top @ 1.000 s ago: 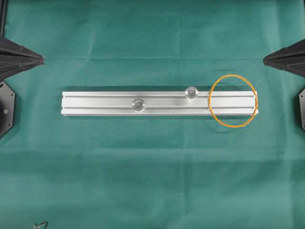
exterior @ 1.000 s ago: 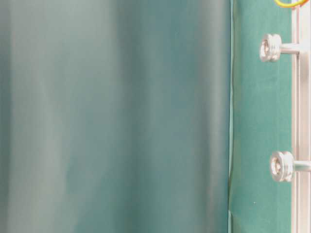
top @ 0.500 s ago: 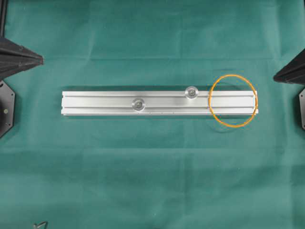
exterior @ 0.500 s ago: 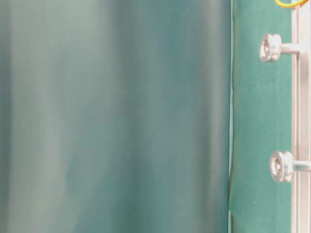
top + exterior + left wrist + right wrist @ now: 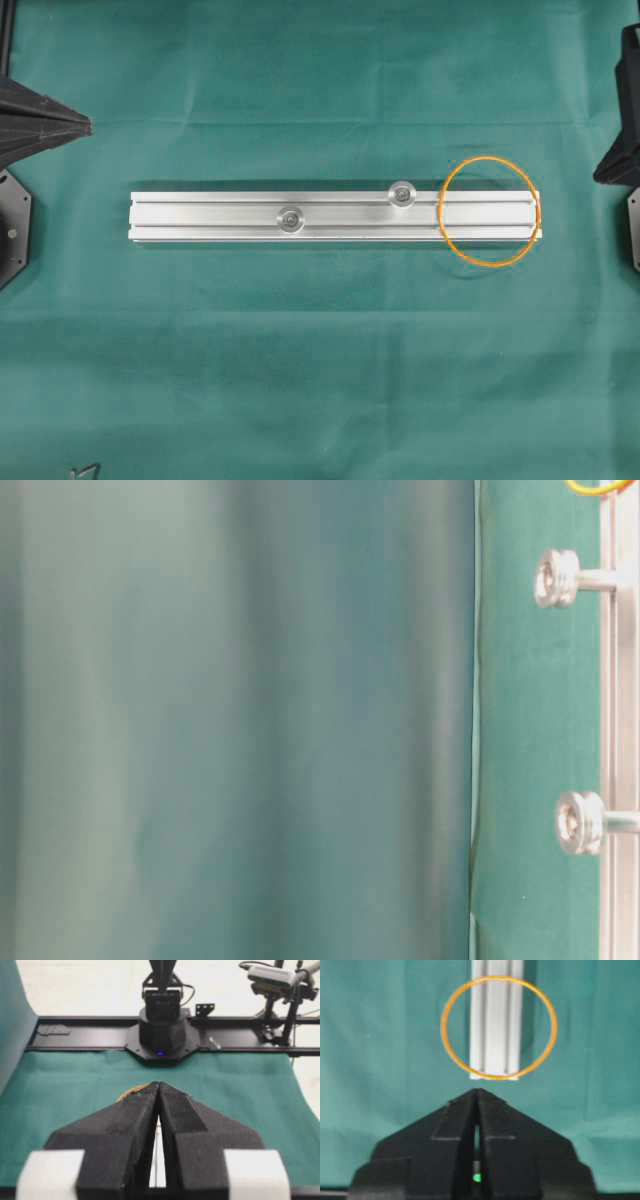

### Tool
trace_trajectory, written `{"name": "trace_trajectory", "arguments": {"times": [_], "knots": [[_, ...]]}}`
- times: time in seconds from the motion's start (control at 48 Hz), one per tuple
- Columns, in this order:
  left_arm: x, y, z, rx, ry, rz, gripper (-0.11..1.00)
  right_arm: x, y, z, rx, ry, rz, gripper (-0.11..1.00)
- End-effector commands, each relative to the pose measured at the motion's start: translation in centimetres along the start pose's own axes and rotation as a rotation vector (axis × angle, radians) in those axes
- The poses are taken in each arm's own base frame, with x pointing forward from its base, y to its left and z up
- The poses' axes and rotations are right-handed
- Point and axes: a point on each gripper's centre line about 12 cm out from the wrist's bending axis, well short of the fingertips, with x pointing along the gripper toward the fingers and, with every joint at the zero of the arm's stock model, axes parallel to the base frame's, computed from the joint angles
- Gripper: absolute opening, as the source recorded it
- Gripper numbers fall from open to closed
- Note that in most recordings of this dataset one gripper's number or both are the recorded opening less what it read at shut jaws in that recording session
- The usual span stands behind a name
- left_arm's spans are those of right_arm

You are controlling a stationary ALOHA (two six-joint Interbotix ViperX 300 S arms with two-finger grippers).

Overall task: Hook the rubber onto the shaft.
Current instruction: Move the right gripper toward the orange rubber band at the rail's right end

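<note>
Both my grippers are clenched on nothing: right gripper (image 5: 477,1092) poised just short of the rail end, left gripper (image 5: 158,1085) far off. The rubber (image 5: 489,211) lies draped over the rail (image 5: 335,217), not on either shaft (image 5: 401,194). I judge it light, limp, springy; best pinched where it overhangs onto the cloth (image 5: 300,380). Green cloth is soft, wrinkled; plenty of room around.

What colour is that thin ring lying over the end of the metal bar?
Orange; the rubber band shows best in the right wrist view.
</note>
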Motion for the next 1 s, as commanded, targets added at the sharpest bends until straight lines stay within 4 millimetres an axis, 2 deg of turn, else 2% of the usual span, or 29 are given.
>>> {"name": "trace_trajectory", "arguments": {"times": [0.0,0.416,0.5,0.687,0.75,0.812,0.979], "knots": [[0.17,0.07,0.44,0.003,-0.009,0.004,0.0,-0.64,0.23,0.44,0.006,-0.019,0.019,0.03],[0.25,0.04,0.38,0.003,-0.006,0.002,0.0,-0.31,0.69,0.54,0.011,-0.002,0.052,0.05],[0.25,0.07,0.38,0.003,-0.006,0.004,0.0,-0.31,0.66,0.59,0.011,-0.002,0.049,0.2],[0.25,0.04,0.38,0.003,-0.006,0.002,0.0,-0.21,0.39,0.66,0.016,-0.005,0.028,0.77],[0.21,0.07,0.41,0.003,-0.008,0.004,0.0,-0.21,0.39,0.71,0.023,-0.005,0.025,0.91],[0.25,0.04,0.38,0.003,-0.006,0.002,0.0,-0.12,0.36,0.72,0.026,-0.004,0.022,0.98],[0.25,0.07,0.38,0.004,-0.006,0.004,0.0,0.01,0.34,0.64,0.026,0.0,0.021,0.98]]}}
